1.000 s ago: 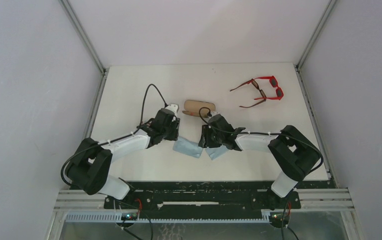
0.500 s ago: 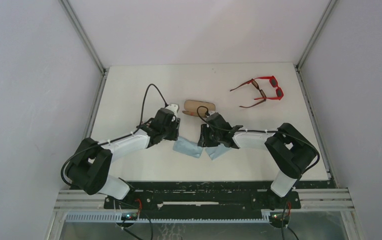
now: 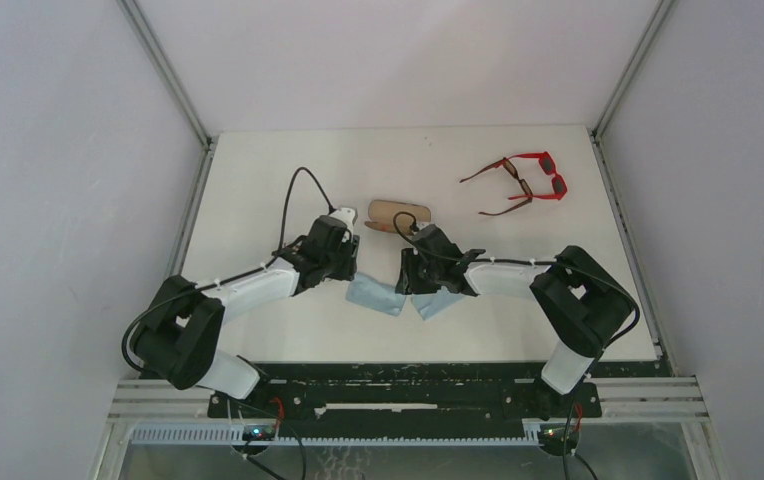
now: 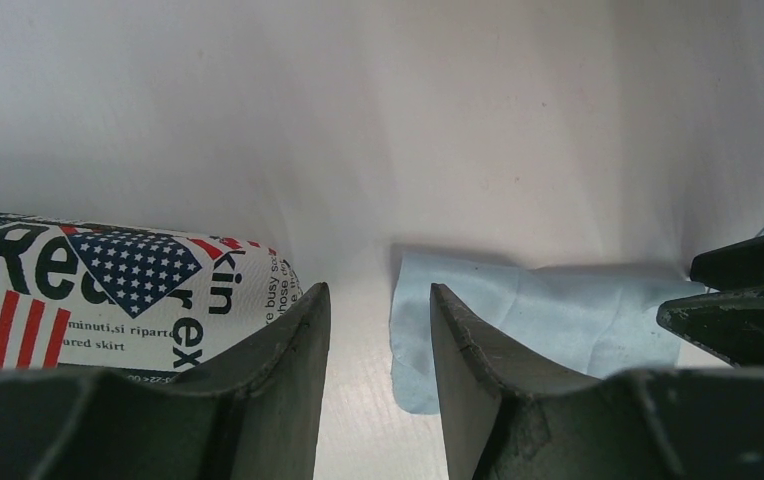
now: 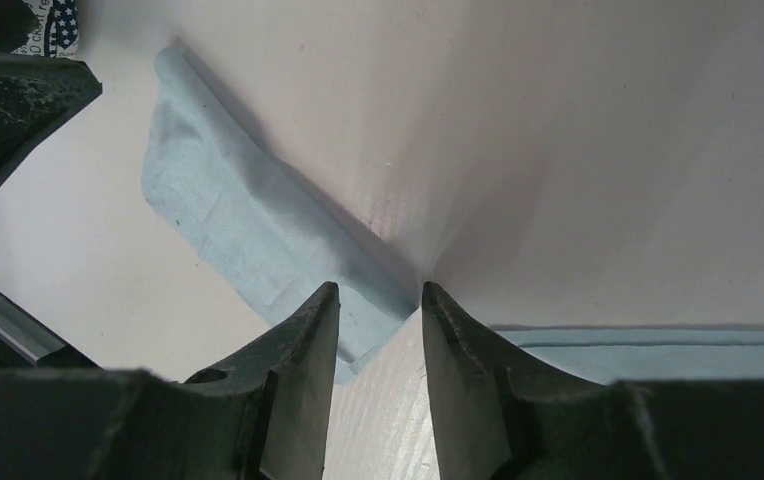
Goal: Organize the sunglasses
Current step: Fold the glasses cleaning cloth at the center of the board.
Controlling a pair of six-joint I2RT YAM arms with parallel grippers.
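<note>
The right gripper [image 5: 379, 300] has narrowed a little and is empty, low over the corner of a blue cloth [image 5: 238, 215]. The left gripper [image 4: 378, 305] stays narrow and empty too. The sunglasses [image 3: 528, 180] lie untouched at the far right of the table [image 3: 258, 170], so sorting them is not yet begun.

Black joints, white link shells on left arm [image 3: 250, 288], right arm [image 3: 510, 281]; black cables [image 3: 303, 170]; dark scuffed tool fingers [image 4: 258, 400].

sunglasses [image 3: 523, 182] approach: we see bare table [image 3: 558, 250] on their near side
centre: brown case [image 3: 399, 213], two cloths [image 3: 376, 296] crowd us
</note>
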